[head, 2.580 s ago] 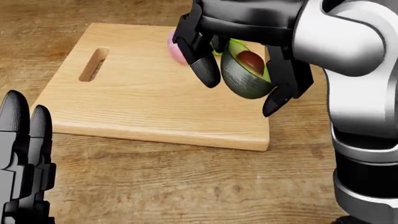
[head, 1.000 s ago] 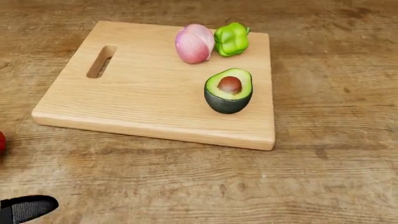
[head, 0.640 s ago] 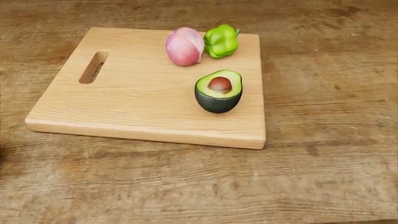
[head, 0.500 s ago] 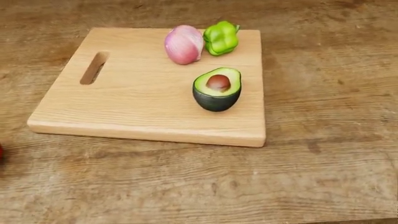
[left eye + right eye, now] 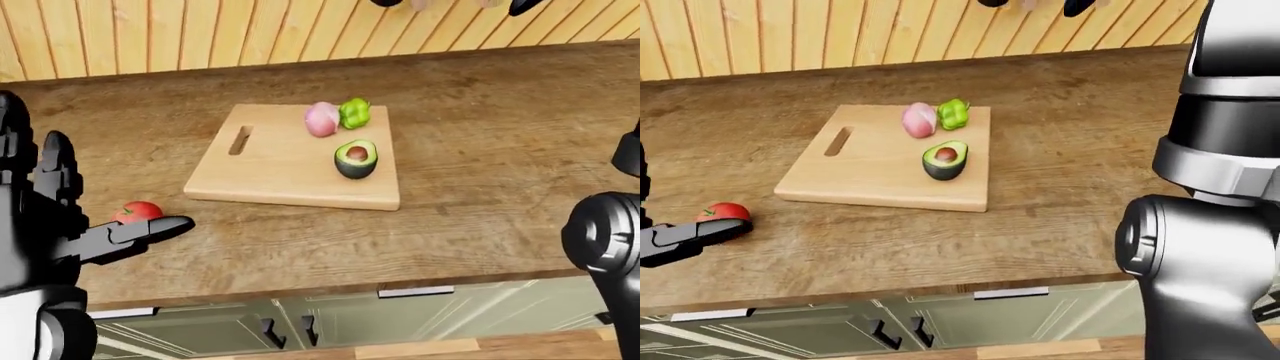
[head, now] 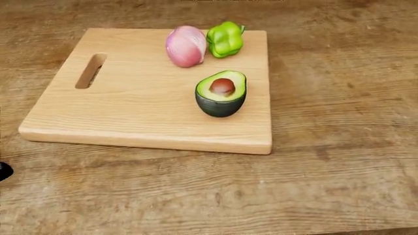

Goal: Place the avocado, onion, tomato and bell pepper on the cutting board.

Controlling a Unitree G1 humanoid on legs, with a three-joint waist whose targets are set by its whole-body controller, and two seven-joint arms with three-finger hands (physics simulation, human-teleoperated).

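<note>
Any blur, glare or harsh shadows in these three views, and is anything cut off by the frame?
Head view: sharp, even light, no glare, soft shadow under the avocado. Left-eye view: sharp; the left hand partly covers the tomato. Right-eye view: the right arm fills the right side; the right hand is cropped at the top.
</note>
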